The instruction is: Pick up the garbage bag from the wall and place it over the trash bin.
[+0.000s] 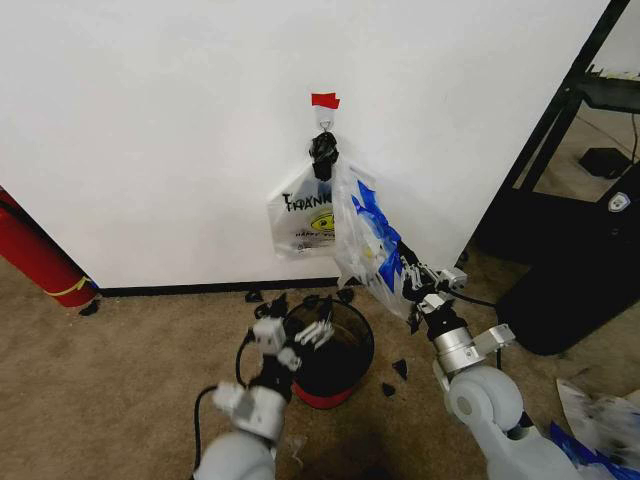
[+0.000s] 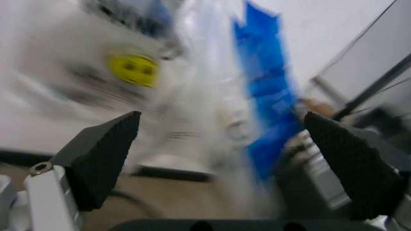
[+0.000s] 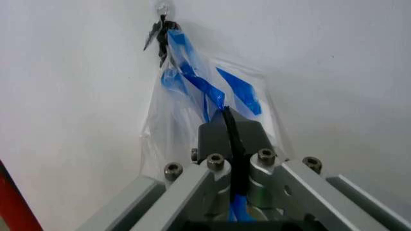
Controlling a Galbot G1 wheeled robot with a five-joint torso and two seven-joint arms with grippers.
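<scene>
Bag — pinched shut in my right gripper, top on the hook (left gripper wide open, empty, over the bin) — may tear if yanked.

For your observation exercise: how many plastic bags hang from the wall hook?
2 that can be told apart: a smiley bag flat against the wall, and the garbage bag beside it, pinched by the right gripper. More may hide in the black knot.
</scene>
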